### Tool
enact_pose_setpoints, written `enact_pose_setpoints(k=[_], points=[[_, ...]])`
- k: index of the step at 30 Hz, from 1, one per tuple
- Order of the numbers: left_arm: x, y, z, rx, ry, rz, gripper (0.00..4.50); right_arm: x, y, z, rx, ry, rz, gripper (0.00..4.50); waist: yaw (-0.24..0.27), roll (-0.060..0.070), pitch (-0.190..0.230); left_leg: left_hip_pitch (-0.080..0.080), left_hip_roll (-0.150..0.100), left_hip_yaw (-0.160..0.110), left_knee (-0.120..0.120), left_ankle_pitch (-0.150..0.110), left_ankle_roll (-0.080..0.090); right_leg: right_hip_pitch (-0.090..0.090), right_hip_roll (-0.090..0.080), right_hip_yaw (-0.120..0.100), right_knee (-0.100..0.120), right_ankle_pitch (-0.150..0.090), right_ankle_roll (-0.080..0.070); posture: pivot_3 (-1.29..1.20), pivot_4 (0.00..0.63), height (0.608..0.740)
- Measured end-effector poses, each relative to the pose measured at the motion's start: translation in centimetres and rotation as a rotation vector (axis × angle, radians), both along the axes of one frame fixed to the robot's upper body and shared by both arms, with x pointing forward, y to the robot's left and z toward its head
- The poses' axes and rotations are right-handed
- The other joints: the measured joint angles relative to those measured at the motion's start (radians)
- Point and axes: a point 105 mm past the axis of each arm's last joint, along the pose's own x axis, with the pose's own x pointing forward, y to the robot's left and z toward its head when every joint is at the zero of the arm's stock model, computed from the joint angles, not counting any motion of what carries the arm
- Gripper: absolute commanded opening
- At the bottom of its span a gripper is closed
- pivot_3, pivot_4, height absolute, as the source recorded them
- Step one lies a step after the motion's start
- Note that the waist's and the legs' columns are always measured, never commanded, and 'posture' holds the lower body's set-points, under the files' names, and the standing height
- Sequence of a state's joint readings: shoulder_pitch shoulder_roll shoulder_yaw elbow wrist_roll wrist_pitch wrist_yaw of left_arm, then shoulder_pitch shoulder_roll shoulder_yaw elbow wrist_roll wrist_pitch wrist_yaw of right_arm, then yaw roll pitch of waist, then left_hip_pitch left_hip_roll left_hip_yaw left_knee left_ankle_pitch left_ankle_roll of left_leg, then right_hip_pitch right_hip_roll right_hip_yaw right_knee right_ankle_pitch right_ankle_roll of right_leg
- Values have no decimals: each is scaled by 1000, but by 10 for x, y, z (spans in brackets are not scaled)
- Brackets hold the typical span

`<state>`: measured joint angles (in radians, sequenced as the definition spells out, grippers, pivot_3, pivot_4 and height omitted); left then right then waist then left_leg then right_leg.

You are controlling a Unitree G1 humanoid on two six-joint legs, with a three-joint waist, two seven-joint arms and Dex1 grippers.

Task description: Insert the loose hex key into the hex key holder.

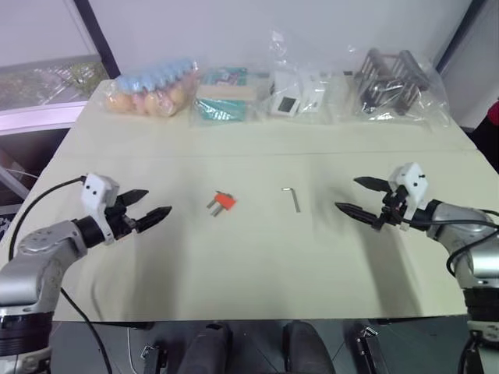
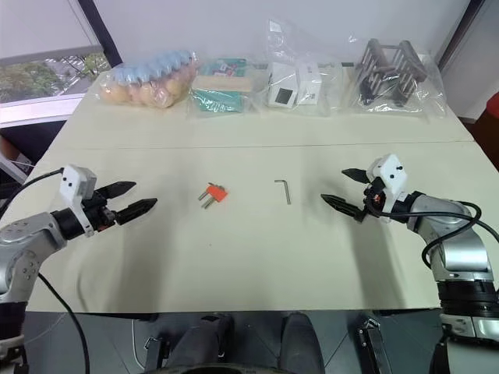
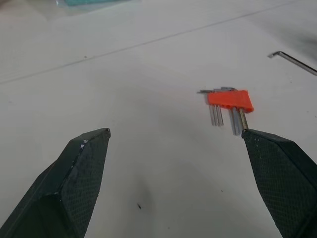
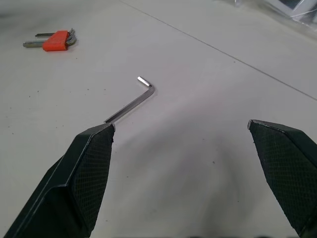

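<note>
Two task items on the table (image 1: 257,257), both lying flat and apart from each other

Hex key (image 1: 292,198): thin grey L-shaped rod, near the table's middle, short bent end toward the far side, long leg pointing toward the robot. Untouched. In the right wrist view (image 4: 130,105) its long leg runs toward one black finger (image 4: 84,173), partly hidden behind that fingertip; contact cannot be told there, but the head views show it well apart from the gripper.

Holder (image 1: 224,201): small red-orange block, to the left of the hex key, with several short grey keys sticking out toward the near-left. Lying on the table, not held. Seen in the left wrist view (image 3: 230,99) just beyond one fingertip.

Left gripper (image 1: 148,206): hovers over the table's left part, pointing toward the holder, fingers spread wide, nothing between them.

Right gripper (image 1: 357,198): hovers over the right part, pointing toward the hex key, fingers spread wide, nothing between them.

Four clear bags along the far edge, left to right:
- eggs bag (image 1: 152,87), blue and tan shapes
- teal bag (image 1: 224,95), flat packet
- white box bag (image 1: 295,95), with a small display
- metal rack bag (image 1: 394,82), dark rods
</note>
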<state>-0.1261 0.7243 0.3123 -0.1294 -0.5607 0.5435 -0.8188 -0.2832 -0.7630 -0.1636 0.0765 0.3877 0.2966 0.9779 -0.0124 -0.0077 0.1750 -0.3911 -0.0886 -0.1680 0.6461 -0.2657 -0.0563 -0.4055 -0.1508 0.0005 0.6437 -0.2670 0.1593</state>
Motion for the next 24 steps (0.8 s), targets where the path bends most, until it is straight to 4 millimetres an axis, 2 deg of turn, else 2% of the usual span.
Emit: enact_pose_setpoints(k=[16, 24], points=[[1, -2, 3, -15, -14, 1, 4437, 2, 1, -2, -9, -6, -15, 4500, 0, 0, 0, 0, 0, 0, 0, 0, 0, 0, 0, 0, 0, 0, 0, 0, 150, 740], [7, -4, 9, -20, -35, -24, 4437, 10, 16, 6, -16, -55, 22, 4500, -1, 0, 0, 0, 0, 0, 0, 0, 0, 0, 0, 0, 0, 0, 0, 0, 150, 740]])
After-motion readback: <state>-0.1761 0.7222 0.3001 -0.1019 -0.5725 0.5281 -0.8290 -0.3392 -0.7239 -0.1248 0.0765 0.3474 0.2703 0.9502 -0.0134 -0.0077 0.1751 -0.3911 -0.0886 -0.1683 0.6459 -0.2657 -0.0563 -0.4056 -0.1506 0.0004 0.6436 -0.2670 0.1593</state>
